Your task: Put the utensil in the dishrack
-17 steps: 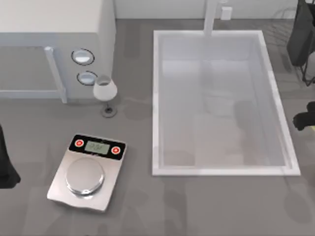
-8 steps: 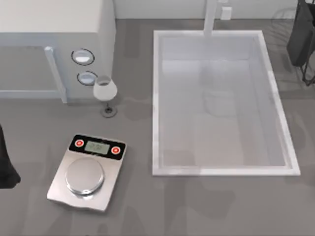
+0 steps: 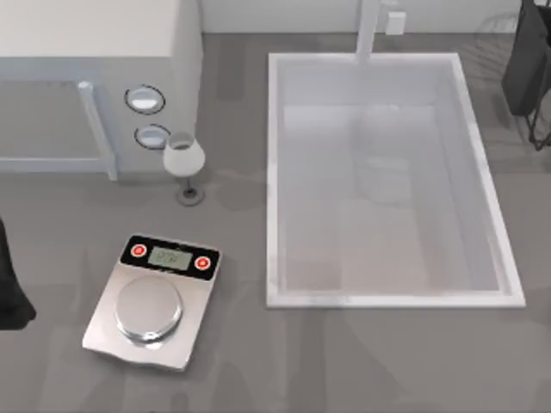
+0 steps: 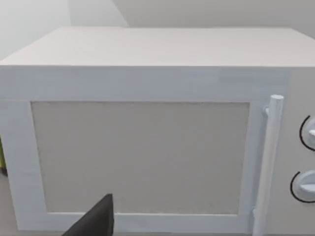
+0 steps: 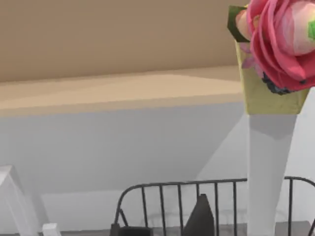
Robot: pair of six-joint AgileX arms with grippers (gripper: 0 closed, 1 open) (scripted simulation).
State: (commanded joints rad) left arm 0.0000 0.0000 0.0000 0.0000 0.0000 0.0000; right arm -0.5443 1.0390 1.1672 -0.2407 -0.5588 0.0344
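Right arm (image 3: 527, 64) over dishrack (image 5: 197, 199) at tabletop's far right, utensil (image 5: 270, 123) close before its wrist camera, claw state unclear, left arm (image 3: 10, 288) parked at left edge.

Grey countertop (image 3: 362, 361) — white sink basin (image 3: 392, 301) sunk in at right, microwave (image 3: 95, 82) far left, wine glass (image 3: 183, 159) just beside it, scale (image 3: 153, 301) nearer the front, dishrack (image 3: 495, 43) far right corner.

The scale (image 3: 153, 301) display digits are unreadable.
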